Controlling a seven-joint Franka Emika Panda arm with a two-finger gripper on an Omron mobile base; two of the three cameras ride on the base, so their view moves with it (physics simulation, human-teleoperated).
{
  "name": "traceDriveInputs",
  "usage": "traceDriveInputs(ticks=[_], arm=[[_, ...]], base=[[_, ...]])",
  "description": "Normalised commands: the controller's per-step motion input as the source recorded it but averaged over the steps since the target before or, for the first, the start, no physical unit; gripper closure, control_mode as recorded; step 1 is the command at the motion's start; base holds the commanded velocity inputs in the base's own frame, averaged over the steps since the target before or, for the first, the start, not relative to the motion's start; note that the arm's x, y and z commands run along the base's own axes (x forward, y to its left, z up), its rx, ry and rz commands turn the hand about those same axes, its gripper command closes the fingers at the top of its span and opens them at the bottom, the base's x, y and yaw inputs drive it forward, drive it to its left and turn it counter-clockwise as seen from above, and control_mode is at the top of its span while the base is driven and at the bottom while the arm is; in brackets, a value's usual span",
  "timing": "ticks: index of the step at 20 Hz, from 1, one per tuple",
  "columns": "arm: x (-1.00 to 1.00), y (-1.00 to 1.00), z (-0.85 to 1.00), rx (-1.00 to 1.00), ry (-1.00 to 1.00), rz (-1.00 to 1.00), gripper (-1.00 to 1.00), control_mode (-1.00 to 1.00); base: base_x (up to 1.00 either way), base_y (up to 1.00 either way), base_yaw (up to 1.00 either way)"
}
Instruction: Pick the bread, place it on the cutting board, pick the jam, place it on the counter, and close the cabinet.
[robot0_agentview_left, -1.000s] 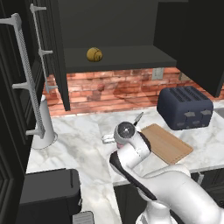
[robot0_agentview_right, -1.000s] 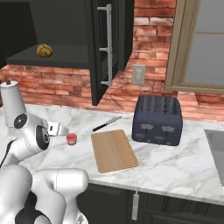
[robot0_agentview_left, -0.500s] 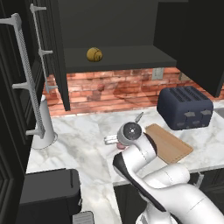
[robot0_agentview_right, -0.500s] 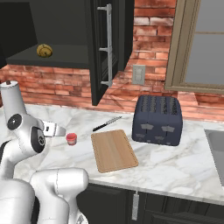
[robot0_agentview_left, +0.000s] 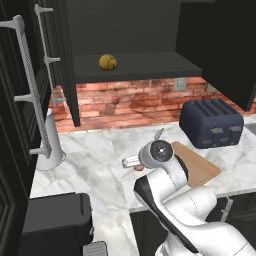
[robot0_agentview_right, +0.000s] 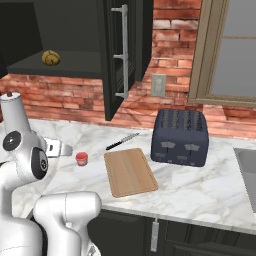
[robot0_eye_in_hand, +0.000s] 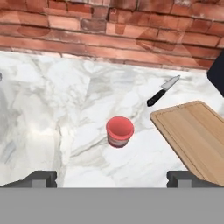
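The bread (robot0_agentview_left: 107, 62) (robot0_agentview_right: 50, 57) sits on the shelf inside the open black cabinet (robot0_agentview_left: 135, 66), whose door (robot0_agentview_right: 120, 50) stands swung out. On the marble counter (robot0_eye_in_hand: 52, 100) the red jam (robot0_eye_in_hand: 119, 131) (robot0_agentview_right: 81, 159) stands upright, just left of the bare cutting board (robot0_eye_in_hand: 197, 135) (robot0_agentview_right: 130, 171) (robot0_agentview_left: 200, 167). My gripper (robot0_eye_in_hand: 112, 178) hangs open above the counter, a little short of the jam, its fingers wide apart with nothing between them.
A black-handled knife (robot0_eye_in_hand: 162, 91) (robot0_agentview_right: 122, 141) lies behind the board. A dark blue toaster (robot0_agentview_left: 212, 122) (robot0_agentview_right: 180, 136) stands at the right, a white cylinder (robot0_agentview_left: 50, 142) at the left. A sink (robot0_agentview_right: 247, 165) is at the far right.
My arm's upper joint has shifted slightly to the right in the left base view. The jam, bread and board have not moved, and nothing has been grasped.
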Motion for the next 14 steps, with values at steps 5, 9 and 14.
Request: traceDriveInputs(ticks=[5, 9, 14], arm=[[-0.36, -0.05, 0.17, 0.0, 0.0, 0.08, -1.0, -1.0], [-0.32, -0.06, 0.24, 0.01, 0.0, 0.08, -1.0, -1.0], [-0.32, -0.08, 0.33, 0.02, 0.0, 0.06, -1.0, -1.0]], base=[[0.0, 0.0, 0.0], [0.0, 0.0, 0.0], [0.0, 0.0, 0.0]])
